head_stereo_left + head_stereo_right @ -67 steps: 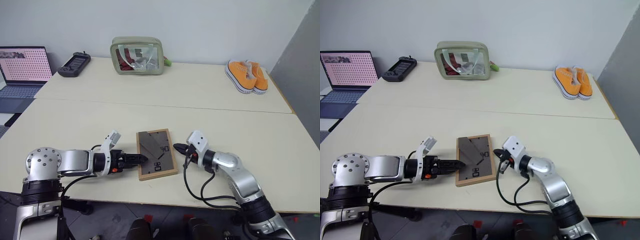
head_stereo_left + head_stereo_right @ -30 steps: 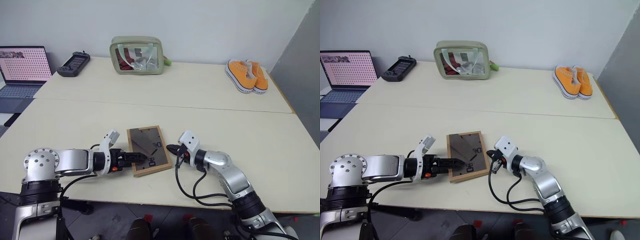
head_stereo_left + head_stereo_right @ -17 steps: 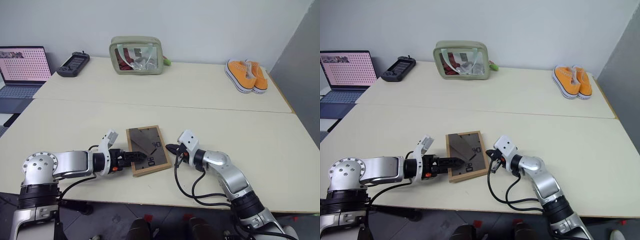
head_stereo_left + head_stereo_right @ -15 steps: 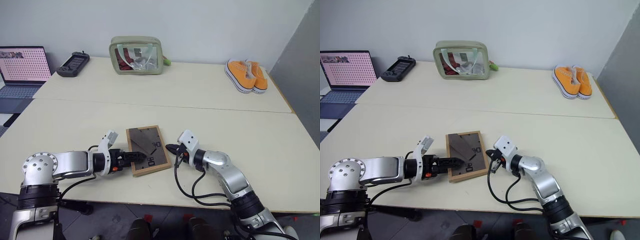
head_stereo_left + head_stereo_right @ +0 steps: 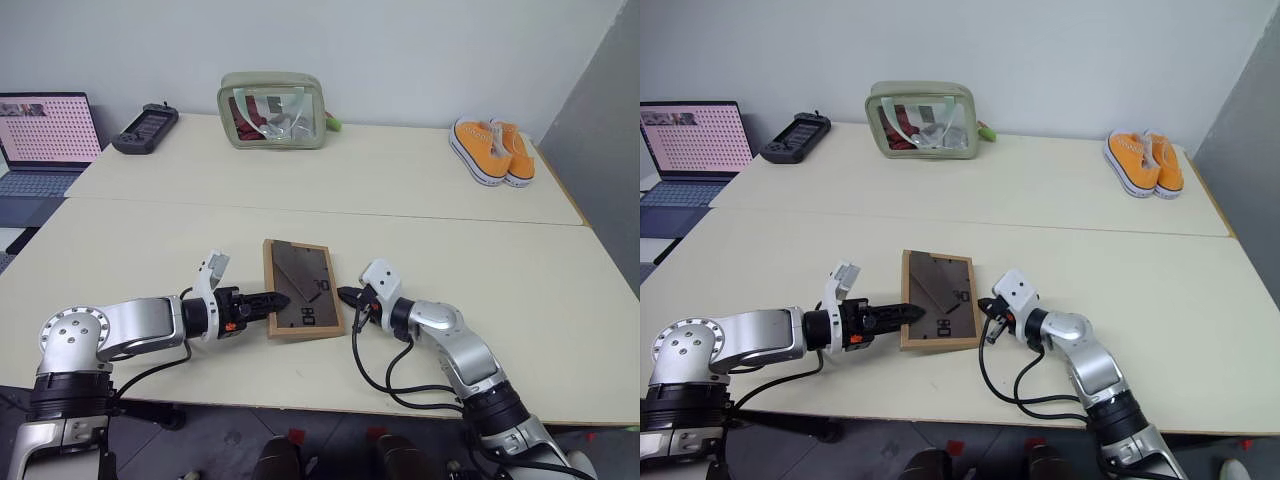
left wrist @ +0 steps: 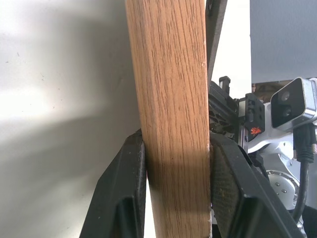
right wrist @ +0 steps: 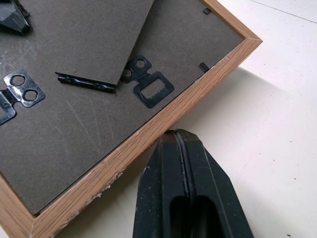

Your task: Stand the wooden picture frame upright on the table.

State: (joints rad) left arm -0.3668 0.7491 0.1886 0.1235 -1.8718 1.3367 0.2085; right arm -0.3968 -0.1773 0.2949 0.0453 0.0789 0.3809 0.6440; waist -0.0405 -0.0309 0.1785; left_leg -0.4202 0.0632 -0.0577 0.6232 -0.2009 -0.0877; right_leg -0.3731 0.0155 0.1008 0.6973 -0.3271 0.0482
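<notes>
The wooden picture frame point(image 5: 300, 288) lies near the front of the table point(image 5: 180, 235) with its dark back, easel stand and small metal hangers facing up. My left gripper point(image 5: 274, 299) comes in from the left and is shut on the frame's left edge. In the left wrist view both fingers point(image 6: 124, 198) press on the light-wood edge point(image 6: 171, 99), which looks slightly raised off the tabletop. My right gripper point(image 5: 346, 295) is shut. Its tip point(image 7: 179, 144) rests against the frame's right wooden edge point(image 7: 163, 121).
Along the table's far side stand a green see-through pouch point(image 5: 272, 110), a black handheld console point(image 5: 145, 128) and a pair of orange shoes point(image 5: 492, 150). An open laptop point(image 5: 45, 130) sits at the far left. A seam point(image 5: 400, 215) crosses the tabletop.
The frame has turned so its sides run straighter away from me, and its left edge has come up a little. My left gripper has closed on that edge. The right gripper stays put.
</notes>
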